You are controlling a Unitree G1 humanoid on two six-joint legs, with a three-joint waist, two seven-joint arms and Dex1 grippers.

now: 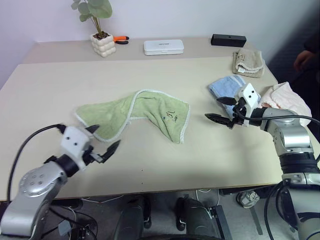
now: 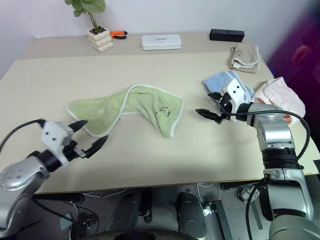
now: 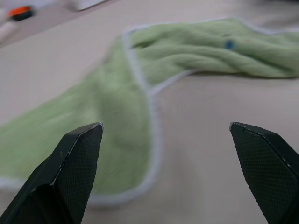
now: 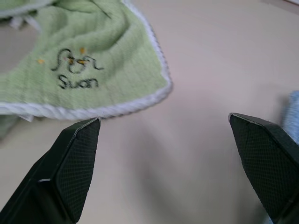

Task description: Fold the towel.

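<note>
- Towel lies crumpled mid-table in the left eye view, bent into an arch: one end flat toward the robot's left, the other draped toward its right with the dark stitched mark up. Not folded yet, so both ends probably need grabbing.
- Same view: left gripper hovers just short of the towel's near-left edge, spread wide, holding nothing. Looks staged for that corner.
- Right eye view: right gripper hangs above bare table, just short of the towel's right end, also spread and empty, aimed back toward the cloth.
- Right eye view, off-task stuff parked at the robot's right edge: blue towel, pink towel, beige towel. Blue one sits just behind the right gripper, so snag risk.
- Left wrist view: fingers frame the towel's white hem; no contact.
- Right wrist view: fingers frame the marked corner, which lies ahead, untouched.
</note>
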